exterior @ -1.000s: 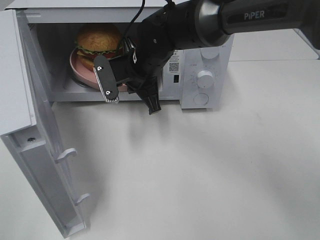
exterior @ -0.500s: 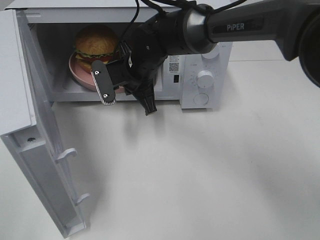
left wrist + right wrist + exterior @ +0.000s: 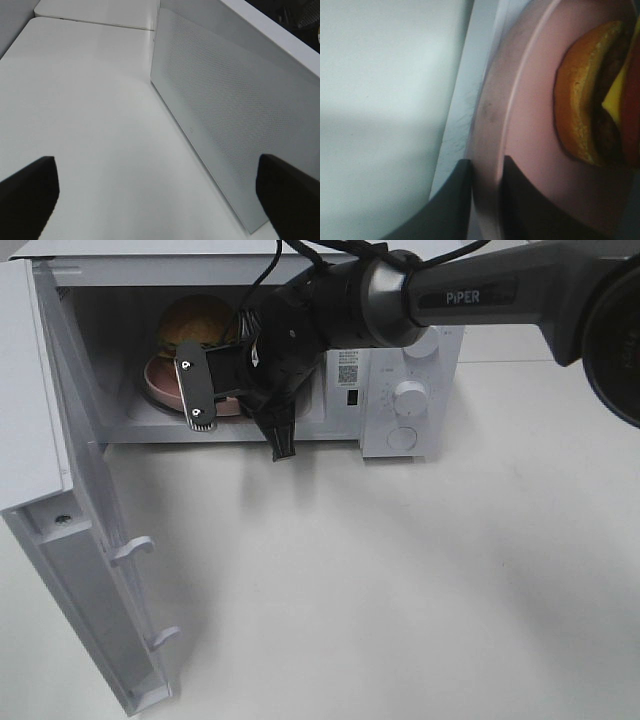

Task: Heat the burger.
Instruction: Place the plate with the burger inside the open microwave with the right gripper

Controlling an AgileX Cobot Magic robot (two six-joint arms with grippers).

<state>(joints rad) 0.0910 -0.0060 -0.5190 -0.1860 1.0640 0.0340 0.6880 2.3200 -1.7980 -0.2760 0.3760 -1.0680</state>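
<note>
Burger (image 3: 195,320): on pink plate (image 3: 158,375), inside microwave (image 3: 400,350) at 12 o'clock of the worktop (image 3: 420,590). Microwave door (image 3: 80,540): swung open toward 8 o'clock. Fingers of right gripper (image 3: 486,160): narrow, either side of the plate's rim at its 5 o'clock edge; whether they press it cannot be told. Fingers of left gripper (image 3: 155,160): wide, holding nothing, near the door.

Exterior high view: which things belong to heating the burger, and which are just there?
Job: burger, pink plate under it, microwave, its open door, knobs, right claw at the plate's rim.
Not part of it: left claw, open beside the door; white table.
</note>
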